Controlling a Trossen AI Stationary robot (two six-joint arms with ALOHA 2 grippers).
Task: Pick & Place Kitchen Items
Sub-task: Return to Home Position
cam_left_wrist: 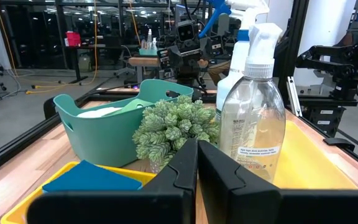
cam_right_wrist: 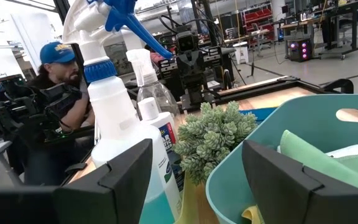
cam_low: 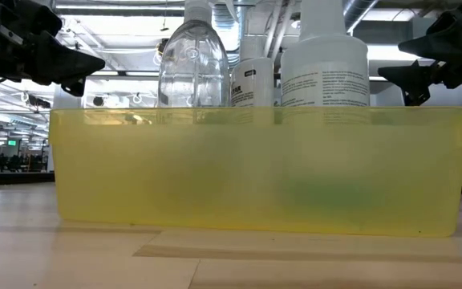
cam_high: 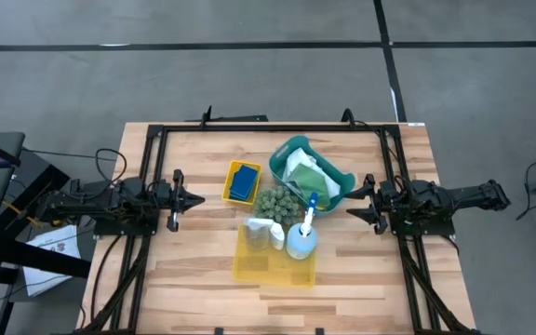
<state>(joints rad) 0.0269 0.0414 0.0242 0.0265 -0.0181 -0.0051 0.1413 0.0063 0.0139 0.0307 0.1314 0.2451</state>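
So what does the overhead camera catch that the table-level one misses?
Only the high view shows the teal basket, the small yellow bin holding a blue sponge, and the green bumpy ball.

Only the low view shows the room behind the table and the print on the small white bottle.

Both show the large yellow bin with the clear spray bottle and the blue-trigger spray bottle standing in it, and the left gripper, shut, and right gripper, open, off to either side.

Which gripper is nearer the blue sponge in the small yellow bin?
Left. The left gripper is held high, to the left of the blue sponge; the right gripper is beyond the teal basket.
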